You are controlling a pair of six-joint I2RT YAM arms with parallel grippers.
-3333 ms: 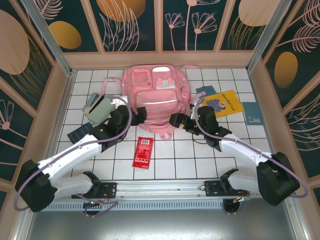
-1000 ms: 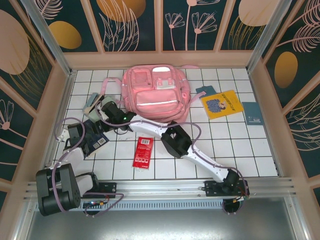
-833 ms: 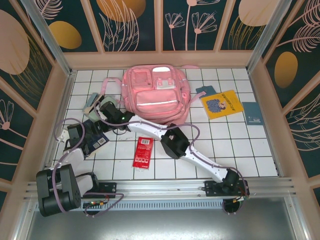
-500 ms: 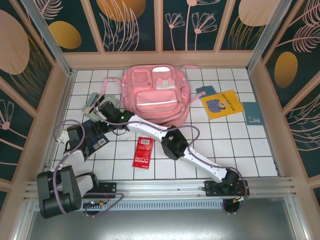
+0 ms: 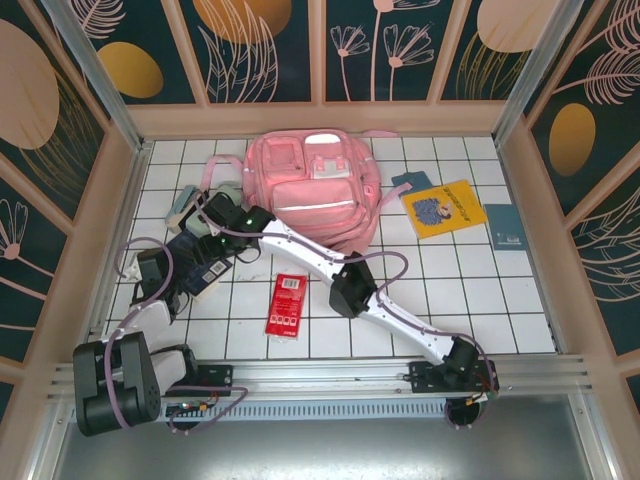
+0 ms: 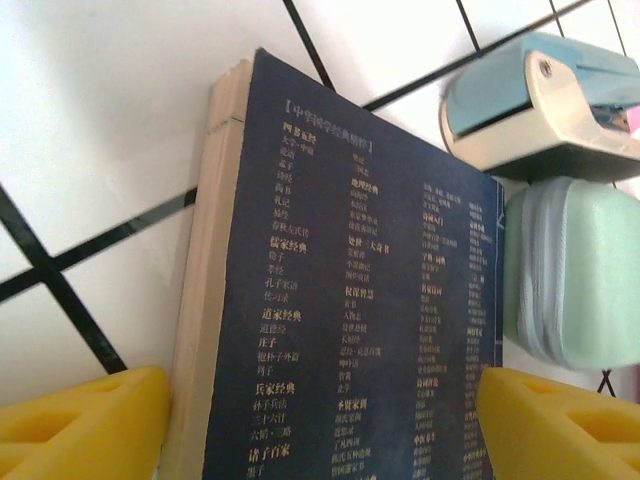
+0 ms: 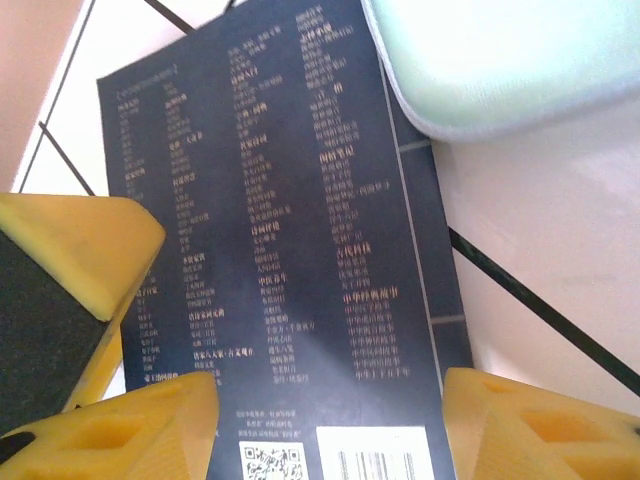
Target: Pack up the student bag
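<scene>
The student bag (image 5: 315,200), probably soft, light and floppy, lies flat beyond-right of the dark book (image 6: 350,300); best taken by strap or zip rim; left gripper (image 6: 322,405) brackets the book, grip unclear; right gripper (image 7: 330,405) spread above it.

Dark navy paperback (image 6: 350,300) printed with columns of pale Chinese text, cream page edges to the left, lying on a white tiled surface (image 6: 100,120) with dark grout lines. Yellow jaws spread wide at the bottom corners, one at each long edge of the paperback; contact impossible to tell. Just beside the paperback's right edge, a mint-green zip case (image 6: 580,270), and above that a pale-blue and cream dispenser-like gadget (image 6: 540,100).
</scene>
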